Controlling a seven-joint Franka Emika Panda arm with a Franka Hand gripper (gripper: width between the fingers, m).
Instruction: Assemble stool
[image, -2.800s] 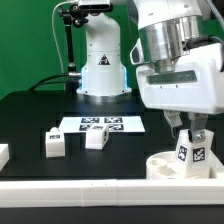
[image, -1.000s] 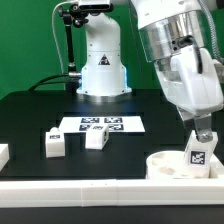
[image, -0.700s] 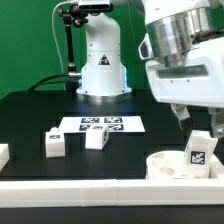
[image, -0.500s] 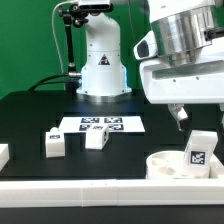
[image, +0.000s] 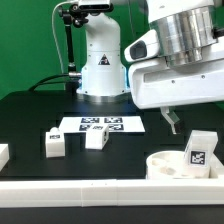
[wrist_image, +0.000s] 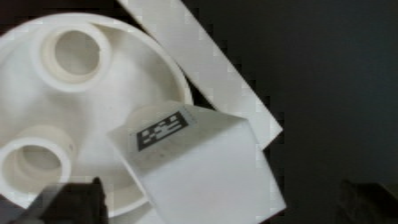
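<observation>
The jaws stand apart, gripping nothing. Just below them a tagged leg (image: 197, 149) stands upright in the round seat (image: 162, 166) on the counter (image: 40, 112).

The seat (image: 163, 166) is plain white. So is the upright leg (image: 197, 150) on it, whose face carries a black-and-white square tag (wrist_image: 167, 130) (a blocky pattern of dark cells on white). The loose leg by the marker board (image: 96, 138) and the neighbouring loose leg (image: 54, 143) are white with similar tags. The marker board (image: 100, 125) is white, printed with black tags. The table (image: 30, 120) is black, the rail (image: 90, 190) white, the backdrop (image: 30, 40) green.
</observation>
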